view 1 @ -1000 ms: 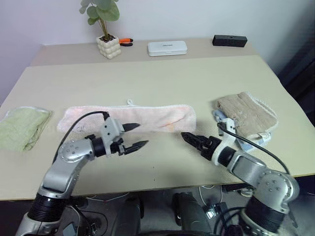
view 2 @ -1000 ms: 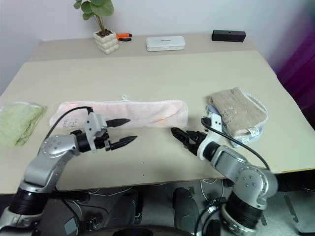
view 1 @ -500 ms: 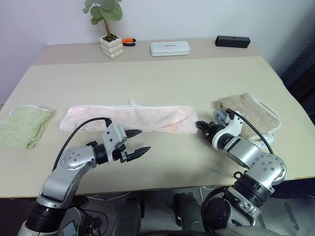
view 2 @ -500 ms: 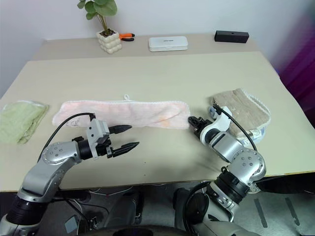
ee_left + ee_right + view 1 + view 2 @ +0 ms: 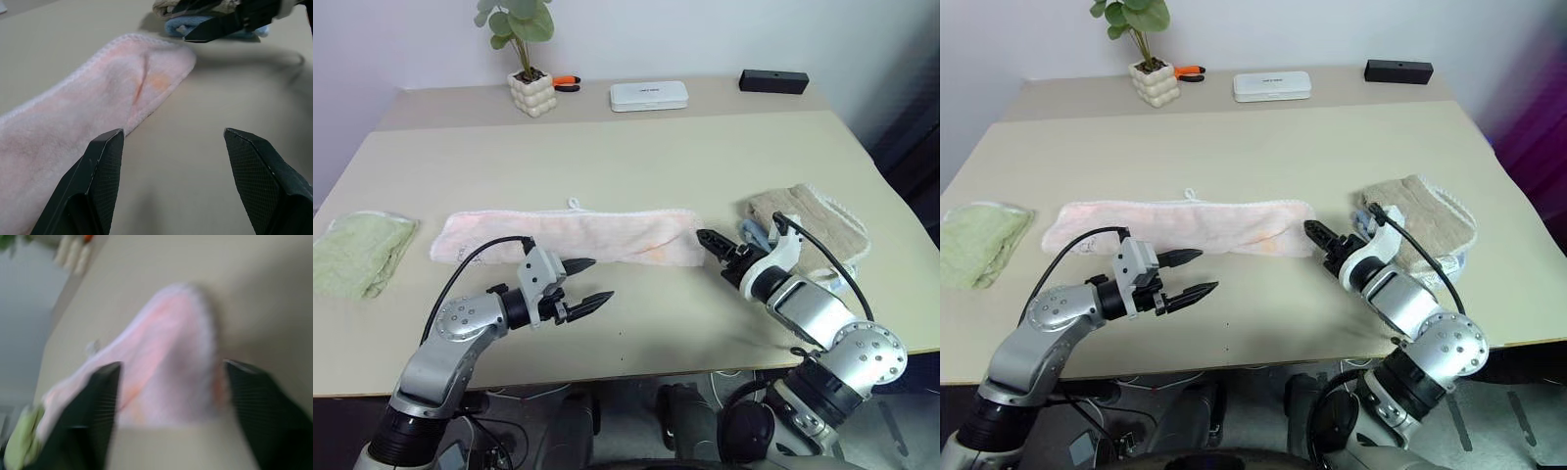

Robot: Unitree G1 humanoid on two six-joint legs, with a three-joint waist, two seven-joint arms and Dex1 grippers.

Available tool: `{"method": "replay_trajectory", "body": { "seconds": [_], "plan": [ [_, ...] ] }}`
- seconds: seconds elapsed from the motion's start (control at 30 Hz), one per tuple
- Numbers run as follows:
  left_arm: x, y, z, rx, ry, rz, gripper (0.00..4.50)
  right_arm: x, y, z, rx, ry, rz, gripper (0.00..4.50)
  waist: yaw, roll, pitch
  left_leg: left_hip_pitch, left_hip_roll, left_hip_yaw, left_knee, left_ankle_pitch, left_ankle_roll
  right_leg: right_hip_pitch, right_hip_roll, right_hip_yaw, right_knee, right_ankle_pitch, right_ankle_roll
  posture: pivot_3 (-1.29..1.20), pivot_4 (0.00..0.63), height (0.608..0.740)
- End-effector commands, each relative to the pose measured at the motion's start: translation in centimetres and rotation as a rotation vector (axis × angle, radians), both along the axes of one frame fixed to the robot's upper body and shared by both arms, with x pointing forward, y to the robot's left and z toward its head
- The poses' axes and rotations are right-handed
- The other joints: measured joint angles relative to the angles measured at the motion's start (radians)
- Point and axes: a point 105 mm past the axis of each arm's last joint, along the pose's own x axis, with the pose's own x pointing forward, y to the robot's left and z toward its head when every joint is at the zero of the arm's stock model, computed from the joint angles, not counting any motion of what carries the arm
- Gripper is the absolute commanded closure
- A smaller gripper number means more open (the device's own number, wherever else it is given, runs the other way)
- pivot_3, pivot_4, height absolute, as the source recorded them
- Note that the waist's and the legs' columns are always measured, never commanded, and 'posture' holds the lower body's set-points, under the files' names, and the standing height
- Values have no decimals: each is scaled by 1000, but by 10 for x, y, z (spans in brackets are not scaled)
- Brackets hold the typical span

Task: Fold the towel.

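The towel [image 5: 568,235] is a long pale pink strip with white edging, lying flat across the middle of the table, its small loop [image 5: 574,204] at the far edge. My left gripper [image 5: 599,278] hovers open over bare table just in front of the towel's middle, with nothing between its fingers. In the left wrist view the towel [image 5: 93,103] lies ahead of the fingers [image 5: 105,166]. My right gripper [image 5: 710,243] is open at the towel's right end. In the right wrist view that rounded end [image 5: 171,367] lies between the spread fingers [image 5: 95,406]. I cannot tell whether they touch the cloth.
A light green towel [image 5: 357,253] lies at the left edge. A beige knitted towel [image 5: 808,225] sits on something blue [image 5: 751,233] right beside my right arm. At the back stand a potted plant [image 5: 530,93], a white box [image 5: 648,95] and a black box [image 5: 773,80].
My right gripper has moved from the bare table in front of the towel up to the towel's right end. The left gripper has stayed where it was.
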Motion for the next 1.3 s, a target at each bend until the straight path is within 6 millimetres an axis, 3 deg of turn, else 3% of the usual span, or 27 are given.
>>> {"method": "replay_trajectory", "body": {
  "seconds": [0.03, 0.2, 0.47, 0.6, 0.8, 0.93, 1.07, 1.3],
  "plan": [
    [1, -1, 8, -9, -39, -6, 1150, -16, 19, -17, 12, 54, 89, 99, 0, 0, 0, 0, 0, 0, 0, 0, 0, 0, 0, 0, 0, 0, 0, 0, 150, 738],
    [0, -2, 10, -10, -37, -11, 1150, -13, 30, -32, 42, 127, 122, 99, 0, 0, 0, 0, 0, 0, 0, 0, 0, 0, 0, 0, -1, 0, 0, 0, 150, 738],
    [-1, -2, 13, -6, -37, -9, 1150, 11, 41, -39, 151, 207, 46, 99, -17, -1, -1, 0, 1, 0, -1, 0, 0, 0, 1, 0, -1, 0, -1, 0, 150, 738],
    [0, 0, 14, 1, -45, 1, 1150, 19, 34, -36, 172, 202, -15, 1320, -22, -1, -1, 1, 1, -1, -1, 0, 0, 0, 1, 0, -1, 0, -1, 0, 150, 738],
    [0, -1, 13, -3, -46, 5, 1150, 21, 20, -26, 152, 149, -75, 4460, -22, 0, -1, -1, 1, -1, -2, 0, 0, -1, 1, 0, -2, -1, 0, 0, 150, 738],
    [0, -5, 11, -12, -43, 2, 1150, 19, 7, -13, 94, 79, -88, 4460, -19, 0, 0, -1, 1, -1, -2, 0, 0, -1, 1, 0, -2, -1, 0, 0, 150, 738],
    [-1, -11, 7, -14, -36, -16, 1150, 7, -17, 3, -239, -52, -3, 4460, -15, 2, 1, -2, 0, 0, -2, 0, 0, -1, -1, 0, -5, -1, 0, 0, 150, 738],
    [3, -16, 6, -18, -39, -31, 1150, 13, -30, 29, -444, -188, 81, 4460, -21, 2, 1, -3, 1, 0, -3, 0, 0, 0, 1, 0, -9, -1, 0, 0, 150, 738]
  ]
}}
